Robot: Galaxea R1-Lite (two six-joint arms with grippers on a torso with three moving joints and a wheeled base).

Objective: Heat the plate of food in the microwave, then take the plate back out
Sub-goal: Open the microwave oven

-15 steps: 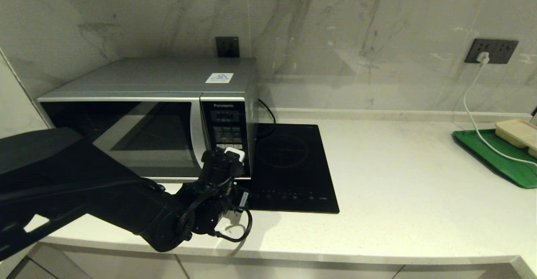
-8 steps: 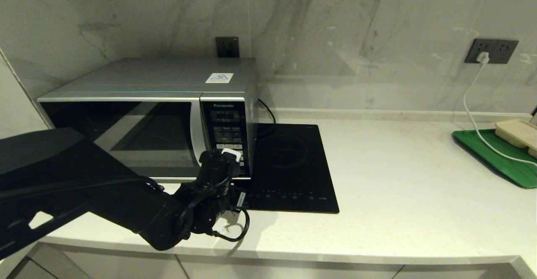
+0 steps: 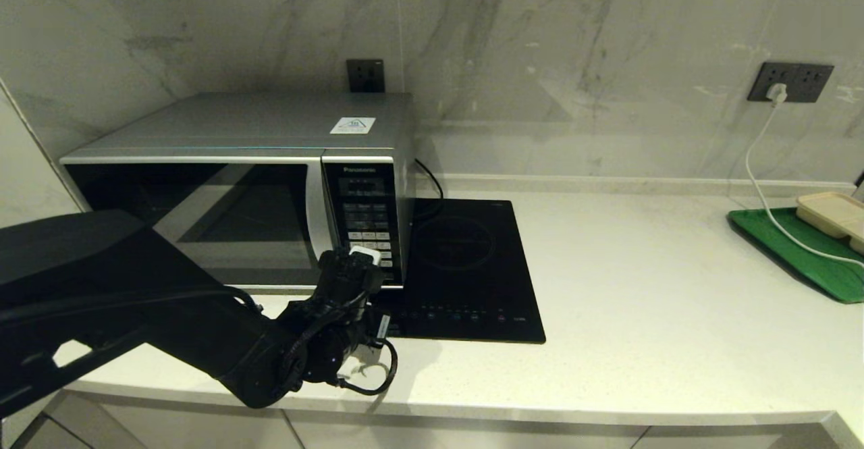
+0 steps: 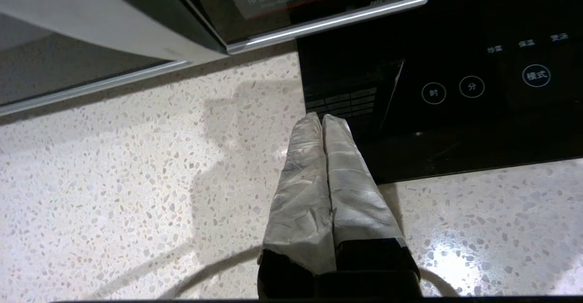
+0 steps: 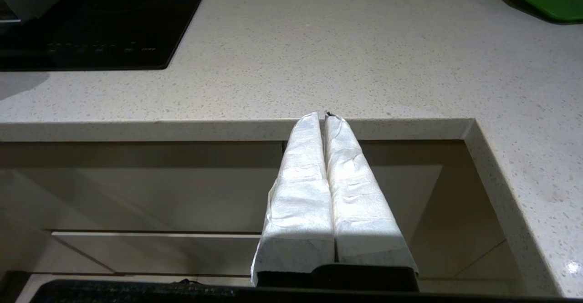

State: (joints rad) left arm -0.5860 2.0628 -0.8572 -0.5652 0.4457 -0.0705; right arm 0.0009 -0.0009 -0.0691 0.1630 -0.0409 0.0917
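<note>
A grey-veined marble wall point(image 3: 540, 50) stands behind a pale speckled countertop point(image 3: 641, 287), and below the front edge of the countertop there are beige cabinet fronts point(image 5: 136, 193).

The microwave point(image 3: 256, 165) is the landmark here. It is a wide silver box with a dark glass door, which is shut, and a black keypad panel point(image 3: 364, 213) on its right end. It stands on the countertop against the wall, at the left end. The plate of food cannot be seen in any view; the glass door is too dark to show what is inside.

Just to the right of the microwave, and touching its lower corner in the head view, a flat black induction hob point(image 3: 466, 267) lies on the countertop. Far to the right of the microwave, at the other end of the countertop, there is a green tray point(image 3: 796, 250) with a beige container point(image 3: 833, 213) on it. A white cable point(image 3: 763, 186) runs from a dark wall socket point(image 3: 793, 82) down over this tray. A second dark socket point(image 3: 366, 75) is on the wall directly behind the microwave.

The left arm point(image 3: 135, 300) reaches across in front of the microwave door. The left gripper point(image 4: 322, 120) is low in front of the keypad panel, just above the countertop at the near left corner of the hob, with its taped fingers point(image 4: 309, 184) pressed together and holding nothing.

The right gripper point(image 5: 322, 115) is well away from the microwave, below the front edge of the countertop and before the cabinet fronts. Its two white-wrapped fingers point(image 5: 305, 189) are also clenched together, with nothing between them.
</note>
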